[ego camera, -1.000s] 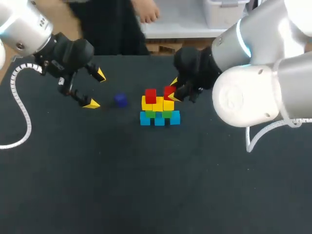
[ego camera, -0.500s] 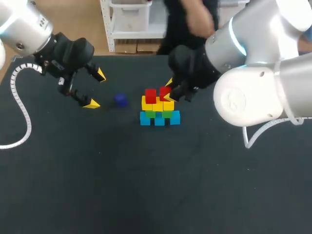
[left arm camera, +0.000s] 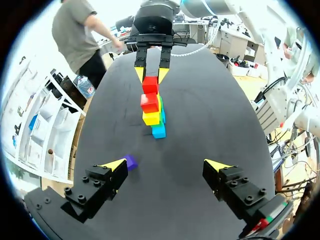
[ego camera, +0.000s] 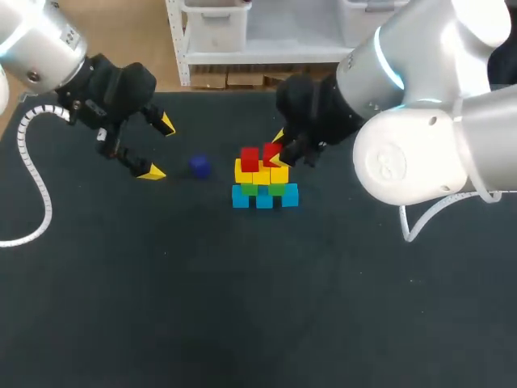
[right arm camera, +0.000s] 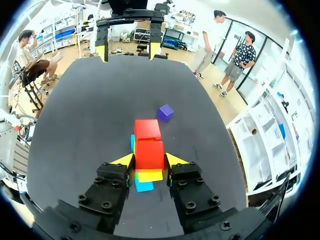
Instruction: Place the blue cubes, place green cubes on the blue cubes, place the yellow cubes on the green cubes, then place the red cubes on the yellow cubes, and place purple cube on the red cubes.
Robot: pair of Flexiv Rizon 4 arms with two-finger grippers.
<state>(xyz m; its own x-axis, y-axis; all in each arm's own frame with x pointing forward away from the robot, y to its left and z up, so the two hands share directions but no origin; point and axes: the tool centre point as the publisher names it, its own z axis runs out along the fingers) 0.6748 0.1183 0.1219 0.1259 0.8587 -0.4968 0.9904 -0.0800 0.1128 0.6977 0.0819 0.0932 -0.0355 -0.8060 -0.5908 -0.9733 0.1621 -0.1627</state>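
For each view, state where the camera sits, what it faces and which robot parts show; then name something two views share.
Head view: above and behind, looking down on the cube stack; left pincer and right pincer both show.
Left wrist view: on that wrist, facing the stack past its own open pincer.
Right wrist view: on that wrist, its pincer shut on a red cube.
Shared: both wrist views show the purple cube.

Black table (ego camera: 242, 307), blue cubes (ego camera: 264, 197), purple cube (ego camera: 199, 166)
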